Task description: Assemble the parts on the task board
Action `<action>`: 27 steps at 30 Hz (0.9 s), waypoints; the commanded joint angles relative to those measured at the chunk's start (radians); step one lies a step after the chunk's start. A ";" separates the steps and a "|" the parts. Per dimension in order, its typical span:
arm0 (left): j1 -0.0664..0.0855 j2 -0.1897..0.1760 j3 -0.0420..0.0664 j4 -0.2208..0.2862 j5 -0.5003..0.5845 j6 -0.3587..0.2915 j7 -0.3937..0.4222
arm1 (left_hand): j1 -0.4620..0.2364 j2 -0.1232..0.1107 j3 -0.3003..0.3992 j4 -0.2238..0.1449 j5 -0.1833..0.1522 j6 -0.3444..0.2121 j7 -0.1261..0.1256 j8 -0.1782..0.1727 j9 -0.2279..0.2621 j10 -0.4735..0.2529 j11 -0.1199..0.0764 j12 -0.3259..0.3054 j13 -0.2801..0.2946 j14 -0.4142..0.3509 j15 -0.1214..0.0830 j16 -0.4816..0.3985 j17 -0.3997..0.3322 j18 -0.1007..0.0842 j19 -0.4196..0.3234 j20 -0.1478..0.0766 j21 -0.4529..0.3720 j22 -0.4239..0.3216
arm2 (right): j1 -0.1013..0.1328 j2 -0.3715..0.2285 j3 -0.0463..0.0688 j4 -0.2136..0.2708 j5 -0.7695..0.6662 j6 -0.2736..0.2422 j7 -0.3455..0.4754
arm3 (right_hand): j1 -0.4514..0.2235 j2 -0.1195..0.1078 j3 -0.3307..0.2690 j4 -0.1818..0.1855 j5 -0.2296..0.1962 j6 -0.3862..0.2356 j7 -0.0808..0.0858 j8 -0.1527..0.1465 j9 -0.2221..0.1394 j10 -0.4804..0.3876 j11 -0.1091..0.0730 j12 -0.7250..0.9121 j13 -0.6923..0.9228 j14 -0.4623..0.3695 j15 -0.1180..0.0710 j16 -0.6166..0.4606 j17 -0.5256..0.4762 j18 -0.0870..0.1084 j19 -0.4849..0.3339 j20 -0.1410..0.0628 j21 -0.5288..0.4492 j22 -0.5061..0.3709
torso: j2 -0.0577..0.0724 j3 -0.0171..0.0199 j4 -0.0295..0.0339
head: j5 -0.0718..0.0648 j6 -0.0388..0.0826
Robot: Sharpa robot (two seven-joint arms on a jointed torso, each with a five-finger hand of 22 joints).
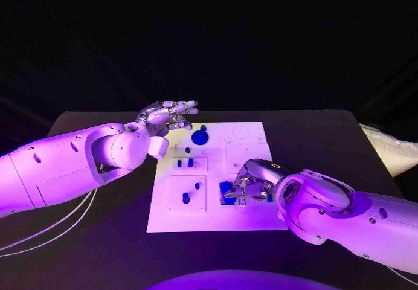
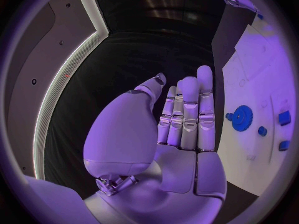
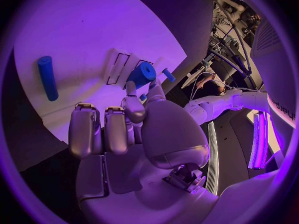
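Task board (image 1: 248, 211) at centre; left hand (image 1: 165, 116) at 11 o'clock, fingers straight, holding nothing; right hand (image 1: 247, 184) at 5 o'clock, pinching a blue part (image 3: 141, 74).

Violet light washes the whole scene; the white rectangular task board (image 1: 248, 211) glows brightest while the black worktop (image 1: 348, 157) and the room behind sink into near darkness; the glossy white arm shells carry soft glare; both wrist views are fisheye circles in dark frames, their straight edges bowed, and detail softens toward the rims.
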 commanded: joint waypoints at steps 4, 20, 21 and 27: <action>0.000 0.000 0.001 0.002 0.003 0.017 0.003 | -0.002 0.009 -0.006 -0.002 0.000 -0.008 0.002 0.005 0.000 -0.006 -0.003 0.003 0.001 -0.008 -0.001 -0.005 -0.001 0.011 0.001 0.007 -0.003 -0.001 | -0.011 0.008 -0.008 -0.008 -0.004 0.017 0.002 | -0.011 0.017 0.005 0.002 -0.006 0.000 -0.001 -0.007 0.000 0.007 -0.003 0.007 0.006 0.055 -0.003 0.002 0.004 -0.013 0.005 -0.002 -0.001 0.003 | 0.000 0.0002 -0.0009 | 0.002 -0.001; 0.000 0.001 0.001 -0.001 0.003 0.018 0.000 | -0.003 0.012 -0.008 0.000 0.000 -0.008 0.003 0.005 0.000 -0.007 -0.002 0.005 0.002 -0.009 -0.001 -0.005 -0.002 0.011 0.002 0.007 -0.005 -0.003 | -0.011 -0.013 -0.008 0.002 0.026 -0.050 0.042 | -0.097 0.023 -0.043 0.076 0.054 0.005 -0.006 -0.005 0.008 0.021 -0.007 0.017 0.028 0.058 -0.006 0.010 0.016 -0.015 0.012 -0.004 0.006 0.017 | 0.000 0.0013 -0.0010 | 0.004 -0.002; 0.000 0.001 0.001 -0.001 0.003 0.018 0.000 | -0.003 0.012 -0.008 0.000 0.000 -0.008 0.003 0.005 0.000 -0.007 -0.002 0.005 0.002 -0.009 -0.001 -0.005 -0.002 0.011 0.002 0.007 -0.005 -0.003 | -0.011 -0.020 -0.008 0.005 0.027 -0.063 0.048 | -0.094 0.022 -0.044 0.075 0.055 0.003 -0.006 -0.005 0.009 0.019 -0.007 0.012 0.025 0.057 -0.006 0.007 0.013 -0.015 0.010 -0.004 0.005 0.014 | 0.000 0.0012 -0.0013 | 0.004 -0.002; 0.000 0.001 0.001 -0.003 0.003 0.017 0.000 | -0.003 0.012 -0.008 0.000 0.000 -0.008 0.003 0.005 0.000 -0.007 -0.002 0.005 0.002 -0.009 -0.001 -0.005 -0.002 0.011 0.002 0.007 -0.005 -0.003 | -0.002 -0.087 -0.004 0.039 0.109 -0.148 0.134 | -0.041 0.016 -0.043 0.049 0.091 -0.036 0.011 -0.028 0.003 -0.032 0.006 -0.102 -0.047 0.045 0.003 -0.031 -0.039 -0.005 -0.020 0.002 -0.021 -0.037 | -0.001 0.0009 -0.0021 | 0.002 0.001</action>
